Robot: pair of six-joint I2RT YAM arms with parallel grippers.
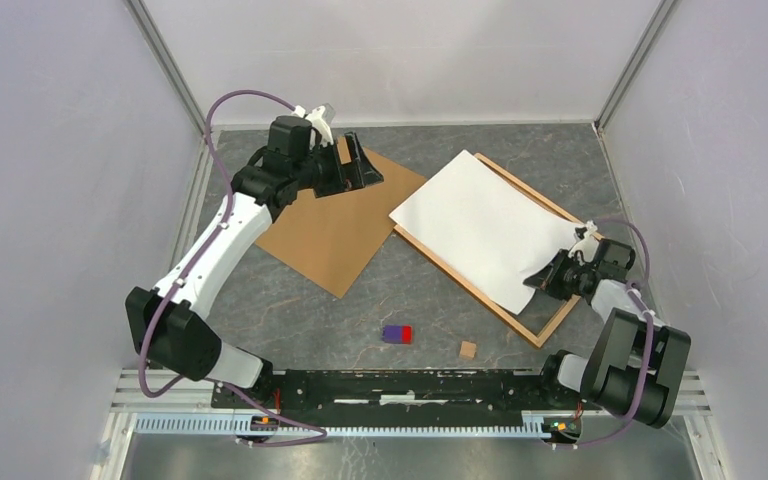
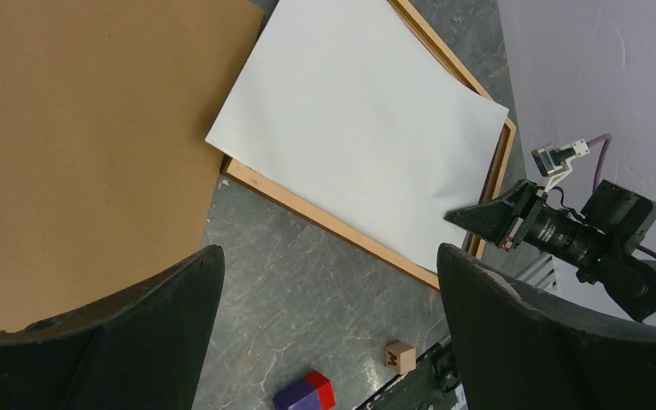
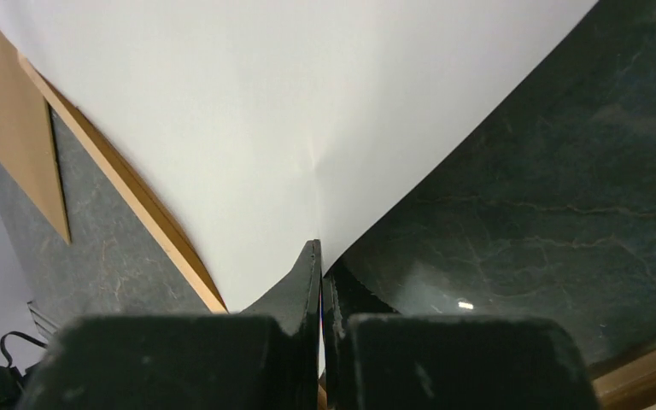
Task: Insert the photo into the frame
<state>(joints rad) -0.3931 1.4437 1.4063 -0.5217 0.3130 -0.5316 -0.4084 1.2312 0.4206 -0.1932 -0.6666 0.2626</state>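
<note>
1. Your right fingers [image 1: 543, 283] are clenched on the near right corner of the photo [image 1: 475, 225]. In the right wrist view the two black tips [image 3: 320, 286] meet, with the paper [image 3: 307, 111] pinched between them.
2. The photo shows only its plain white side. It lies over the frame [image 1: 457, 279] but skewed, not squared up inside it. The sheet bows a bit where it runs up to your right fingers.
3. The frame sits flat on the right half of the worktop [image 1: 360, 300]. You can see its long near-left side and its near corner past the paper, plus a strip of its far right side. The left wrist view shows the same wooden edge [image 2: 307, 209] running under the white sheet [image 2: 367, 128].
4. The photo's left corner sticks out past the frame and just overlaps the edge of the brown board [image 1: 345, 225]. That board lies flat, left of the frame.
5. Your left fingers [image 1: 362, 170] are spread wide with nothing between them. They hang over the far corner of the board [image 2: 85, 154], well apart from the photo.
6. Small stuff: a purple and red block [image 1: 397, 334] and a little wooden cube [image 1: 468, 349] sit on the worktop near the arm bases. They're apart from each other and touch neither the frame nor the board.
</note>
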